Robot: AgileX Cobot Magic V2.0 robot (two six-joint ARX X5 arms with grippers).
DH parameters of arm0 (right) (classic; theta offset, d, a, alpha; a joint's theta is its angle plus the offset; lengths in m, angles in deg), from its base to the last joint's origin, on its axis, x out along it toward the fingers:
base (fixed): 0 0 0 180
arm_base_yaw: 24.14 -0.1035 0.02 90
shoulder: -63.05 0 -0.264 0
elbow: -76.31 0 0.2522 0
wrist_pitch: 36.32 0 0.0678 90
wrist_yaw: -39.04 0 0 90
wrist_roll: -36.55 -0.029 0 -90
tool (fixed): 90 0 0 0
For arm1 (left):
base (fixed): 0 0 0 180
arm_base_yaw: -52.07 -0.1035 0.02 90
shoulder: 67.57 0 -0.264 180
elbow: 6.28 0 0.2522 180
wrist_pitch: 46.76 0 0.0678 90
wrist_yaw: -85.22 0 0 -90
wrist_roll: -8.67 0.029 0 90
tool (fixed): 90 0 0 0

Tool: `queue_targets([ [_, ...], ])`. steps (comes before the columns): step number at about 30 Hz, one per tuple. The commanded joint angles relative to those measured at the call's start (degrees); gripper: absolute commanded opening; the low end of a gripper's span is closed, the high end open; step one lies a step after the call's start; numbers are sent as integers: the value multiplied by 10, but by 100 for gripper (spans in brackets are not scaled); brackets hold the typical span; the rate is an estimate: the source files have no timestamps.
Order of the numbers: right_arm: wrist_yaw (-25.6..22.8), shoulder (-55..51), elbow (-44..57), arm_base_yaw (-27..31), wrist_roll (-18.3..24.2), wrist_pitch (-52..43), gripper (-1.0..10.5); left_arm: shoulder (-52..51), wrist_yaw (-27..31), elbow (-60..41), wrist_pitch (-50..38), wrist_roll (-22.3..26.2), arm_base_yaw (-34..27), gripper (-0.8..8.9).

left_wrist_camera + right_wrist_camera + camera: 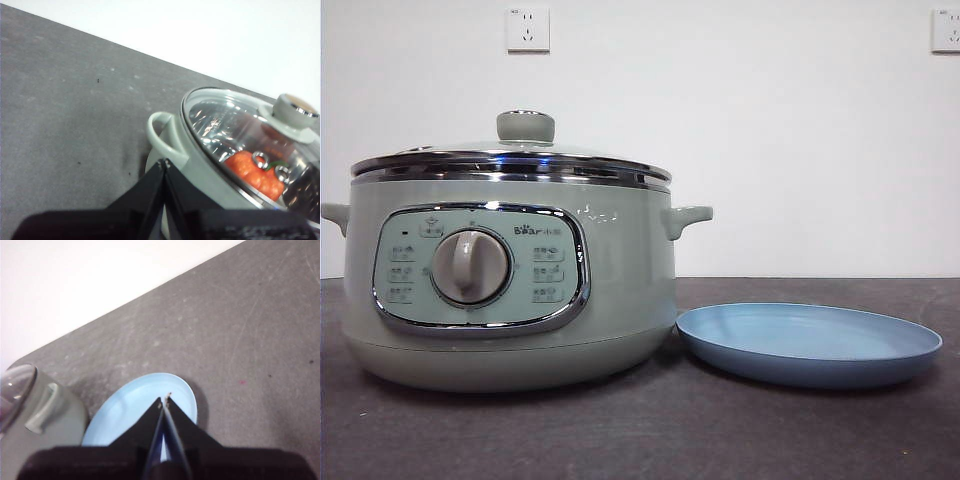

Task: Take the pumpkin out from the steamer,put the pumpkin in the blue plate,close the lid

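**Lid on, pumpkin inside, both arms moving**

Front view shows you the steamer (pixel 510 290) on the dark table (pixel 720 430) with the lid (pixel 510 160) seated on its chrome rim, and the blue plate (pixel 810 342) lying bare just beside the steamer. No arm enters this view.

Through the glass in the left wrist view you can see the pumpkin (pixel 252 172) inside the steamer, orange with its green stem showing. The left gripper (pixel 164 162) hangs above the steamer's side handle (pixel 162 137), jaws pressed together and holding nothing. The right gripper (pixel 165 400) hangs over the plate, jaws likewise closed and empty.

Judge the lid as your first concern: glass with a metal rim, likely heavy for its size, stiff, breakable and slick. Take it by the knob (pixel 292 112), the only raised part a jaw can close around, and lift it straight so the rim clears the steamer.

The pumpkin looks light and hard, with a smooth, rounded body. Grip it across the body's flatter sides rather than by the thin stem, which could slip or twist.
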Motion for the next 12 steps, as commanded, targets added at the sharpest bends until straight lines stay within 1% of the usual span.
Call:
queue_targets([
  [1,1,23,-29,0,-5,-2,-9,40,0,31,-2,3,-1,-8],
  [3,1,44,-48,0,2,-2,-8,73,-3,56,-3,8,-1,-8],
  [5,1,70,-70,0,17,-1,-8,107,-19,85,-3,33,-1,-8],
  [12,7,166,-150,0,77,21,-8,211,-94,180,14,93,-1,-8],
])
